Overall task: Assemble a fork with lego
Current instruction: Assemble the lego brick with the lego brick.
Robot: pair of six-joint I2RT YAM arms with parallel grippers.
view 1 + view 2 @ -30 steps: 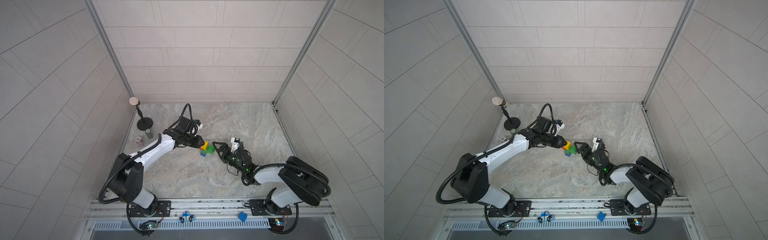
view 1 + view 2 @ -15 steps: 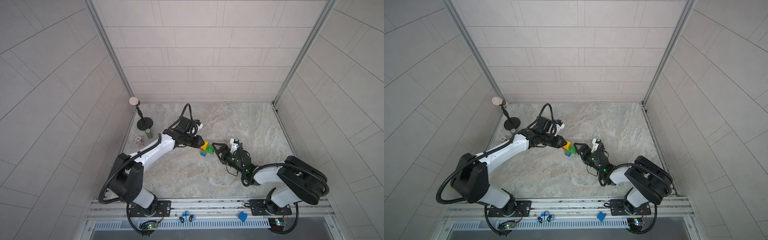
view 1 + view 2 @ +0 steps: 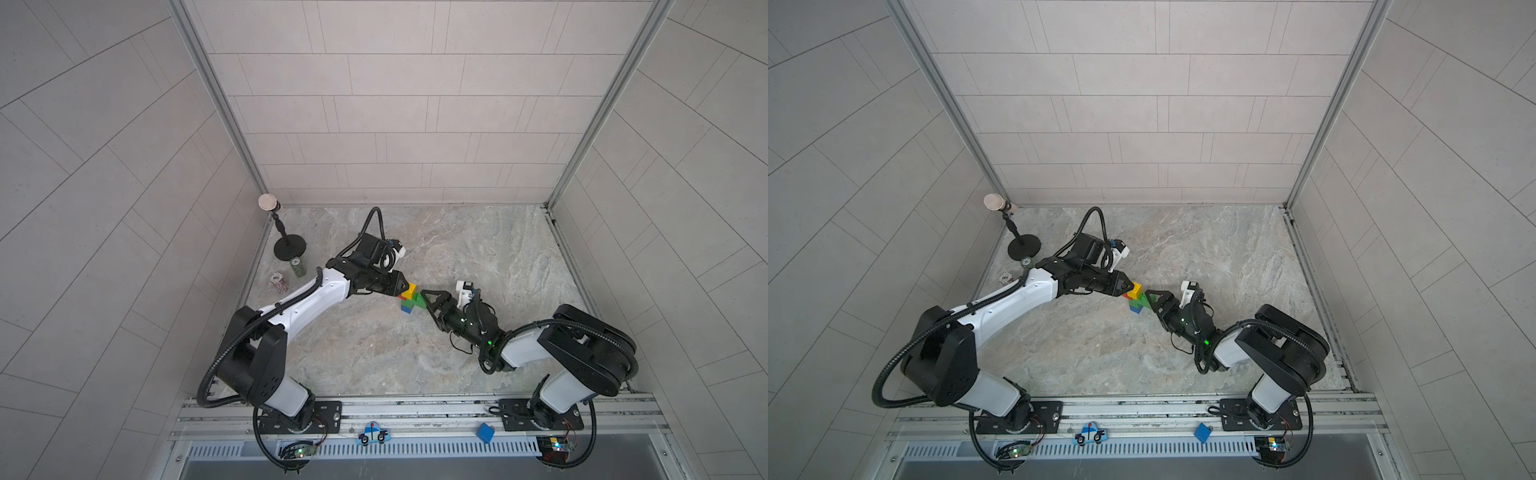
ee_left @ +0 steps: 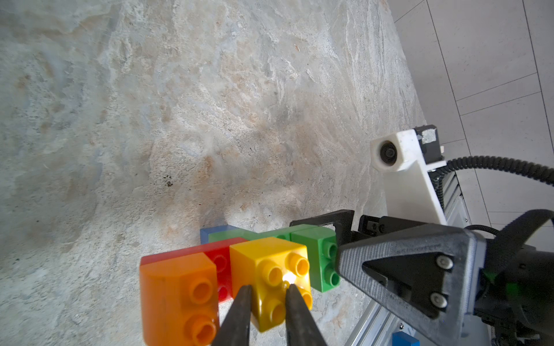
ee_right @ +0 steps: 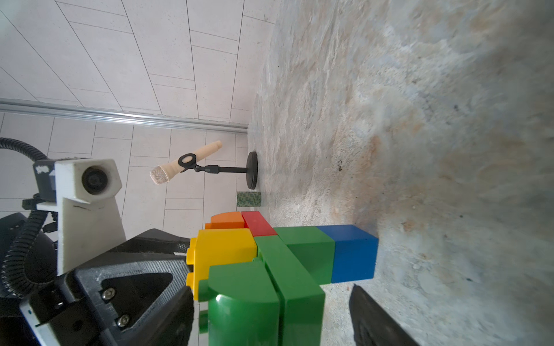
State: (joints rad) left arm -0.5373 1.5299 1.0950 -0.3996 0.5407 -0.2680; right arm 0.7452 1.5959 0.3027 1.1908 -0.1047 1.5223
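Fork, seemingly complete; right claw just moved in.
Jaws narrowing astride right green prong, not gripping; left claw closed, touching yellow prong.

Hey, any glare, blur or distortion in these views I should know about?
Left wrist view: a bright glare spot on the yellow brick, among its studs. Right wrist view: the table goes soft toward the frame edge. Both top views: even light, wall tile lines straight, only converging with perspective.
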